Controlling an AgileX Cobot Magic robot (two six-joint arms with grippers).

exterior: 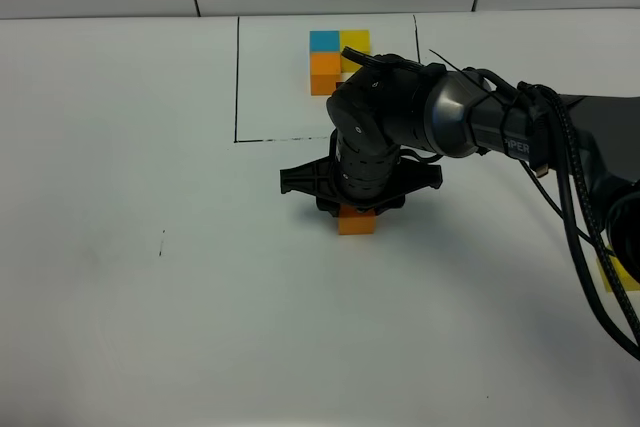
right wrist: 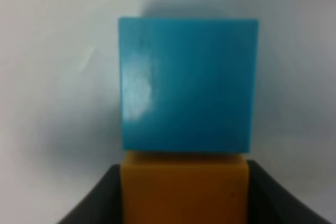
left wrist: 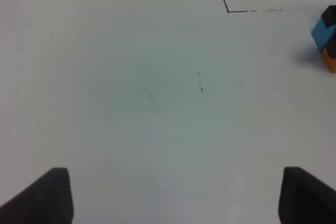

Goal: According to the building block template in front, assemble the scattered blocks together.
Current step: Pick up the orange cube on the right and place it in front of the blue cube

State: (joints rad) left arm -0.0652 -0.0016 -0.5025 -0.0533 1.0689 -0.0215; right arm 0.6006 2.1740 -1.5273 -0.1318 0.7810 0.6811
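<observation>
A white bench [exterior: 150, 327] seen from above, with my two arms working over it. At the far side, a thin black drawn rectangle [exterior: 237, 77] frames the building block template [exterior: 335, 55]: a blue cube and a yellow cube side by side, with an orange cube in front of the blue one, making an L. My right arm reaches in from the right of the high view to the middle of the bench, just in front of the rectangle's near line. My right claw [exterior: 358, 203] points down and is clamped on the loose orange cube [exterior: 357, 221], which sits on the bench. In my right wrist view that cube fills the gap between my two dark fingers [right wrist: 102, 203], one against each side. The loose blue cube [right wrist: 188, 85] lies right against the orange cube's far face. In the high view my claw hides it. My left wrist view catches both cubes at its edge, the blue one [left wrist: 321, 34] just beyond the orange one. The loose yellow cube [exterior: 622, 275] lies well apart at the right edge of the bench, partly hidden behind my right arm's cables [exterior: 575, 212]. My left claw [left wrist: 178, 198] does not appear in the high view. In its own wrist view it hangs over bare bench with its fingers spread wide and nothing between them.
</observation>
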